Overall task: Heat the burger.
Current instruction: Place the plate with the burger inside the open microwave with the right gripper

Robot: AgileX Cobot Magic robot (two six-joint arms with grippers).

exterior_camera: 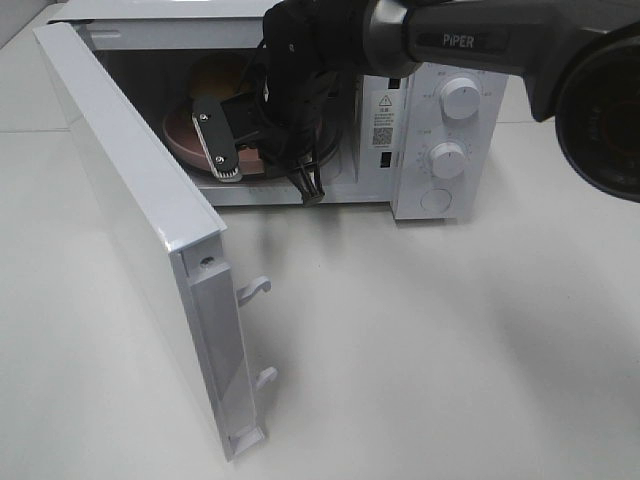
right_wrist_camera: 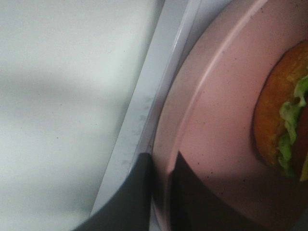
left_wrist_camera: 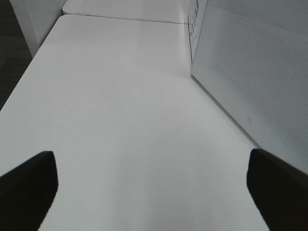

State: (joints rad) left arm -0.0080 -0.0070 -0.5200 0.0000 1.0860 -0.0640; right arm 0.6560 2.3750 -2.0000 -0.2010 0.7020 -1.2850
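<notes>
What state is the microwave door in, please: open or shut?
Open: the door stands swung wide, latch hooks free, with the pink plate visible inside.

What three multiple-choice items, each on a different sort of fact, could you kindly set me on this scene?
1. Where is the burger? A under the microwave; B on the plate inside the microwave; C on top of the microwave.
2. What colour is the plate? A blue; B green; C pink.
3. The microwave's door is: A open; B shut; C missing.
Key: 1 B, the burger sits on the plate inside; 2 C, the plate shows pink in both views; 3 A, the door stands wide at the left.
</notes>
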